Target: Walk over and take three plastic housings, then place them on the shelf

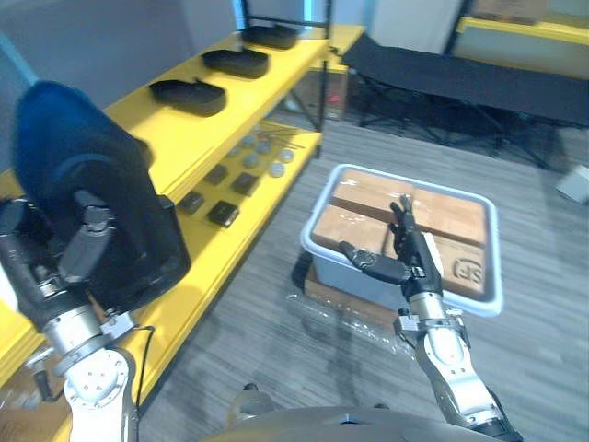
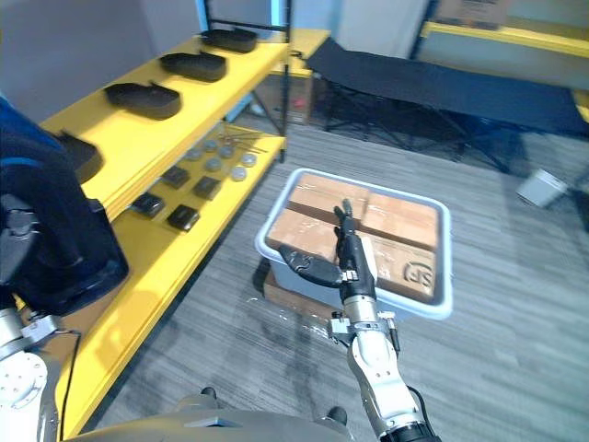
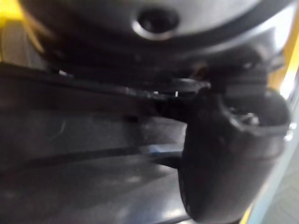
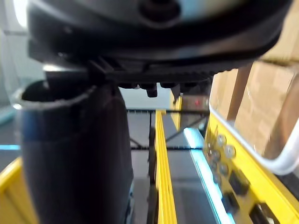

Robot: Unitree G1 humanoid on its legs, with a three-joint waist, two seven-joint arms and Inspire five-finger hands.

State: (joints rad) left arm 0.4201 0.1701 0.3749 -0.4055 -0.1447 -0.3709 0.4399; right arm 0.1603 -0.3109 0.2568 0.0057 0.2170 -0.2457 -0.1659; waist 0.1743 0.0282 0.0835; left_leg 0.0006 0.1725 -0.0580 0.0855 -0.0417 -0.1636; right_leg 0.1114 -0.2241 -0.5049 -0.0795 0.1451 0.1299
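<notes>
A large black plastic housing [image 1: 92,184] is held up close at the left, my left hand [image 1: 46,262] shut on its lower edge. In the left wrist view the thumb [image 3: 224,154] presses against the housing's dark surface [image 3: 70,140]. More black housings [image 1: 188,95] [image 1: 236,63] [image 1: 270,37] lie in a row on the top board of the yellow shelf [image 1: 175,138]. My right hand [image 1: 409,253] hangs open with straight fingers over a grey tray [image 1: 492,267], holding nothing.
The tray holds brown cardboard boxes [image 1: 368,198] and sits on the floor right of the shelf. The lower shelf board carries small black parts [image 1: 224,214] and silver discs [image 1: 262,157]. A black folding cot [image 1: 460,74] stands behind.
</notes>
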